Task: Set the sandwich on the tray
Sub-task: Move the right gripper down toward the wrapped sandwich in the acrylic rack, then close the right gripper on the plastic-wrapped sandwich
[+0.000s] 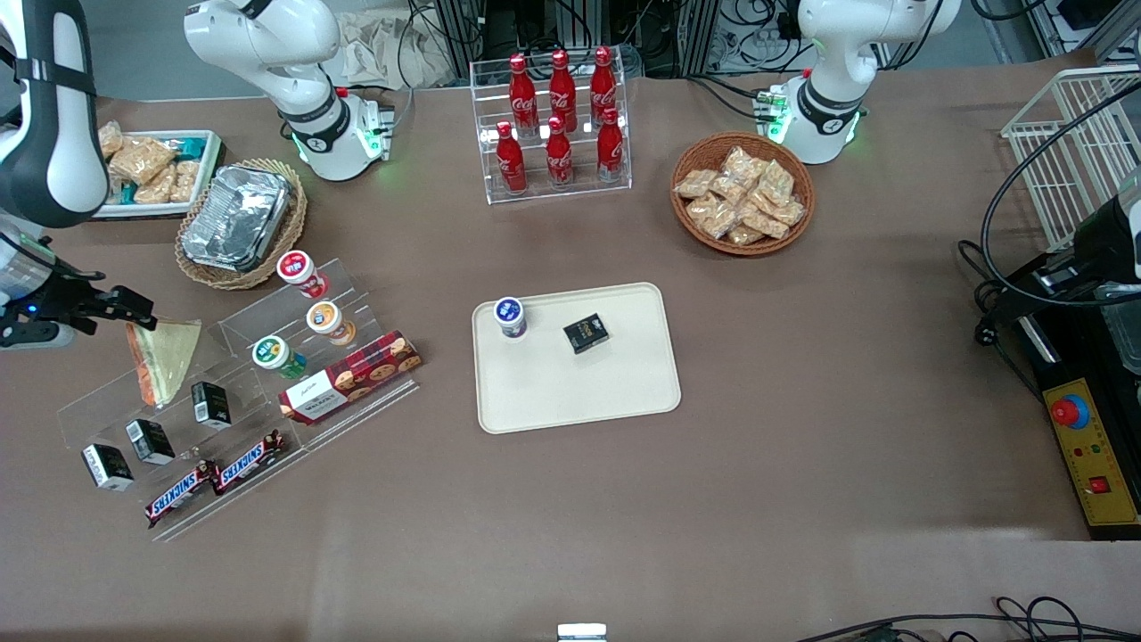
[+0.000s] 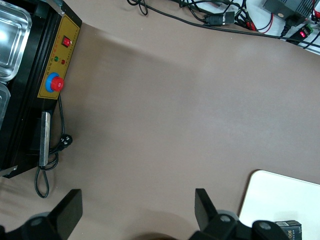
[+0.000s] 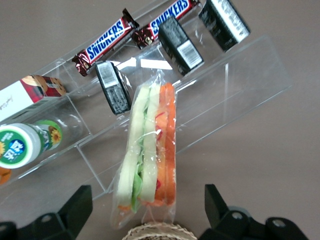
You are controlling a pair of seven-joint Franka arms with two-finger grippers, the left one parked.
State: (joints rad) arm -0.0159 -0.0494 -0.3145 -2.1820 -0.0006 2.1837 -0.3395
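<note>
The sandwich is a wrapped wedge with pale bread and orange and green filling. It stands on edge on the clear acrylic display toward the working arm's end of the table. My right gripper is open, high above the sandwich's end that is farther from the front camera. In the right wrist view the sandwich lies between the spread fingers, not touched by them; the gripper holds nothing. The cream tray lies mid-table, carrying a small cup and a black box.
On the display are Snickers bars, small black boxes, cups and a biscuit box. A wicker basket with a foil container sits beside the gripper, its rim also in the right wrist view. Cola bottles stand farther from the camera.
</note>
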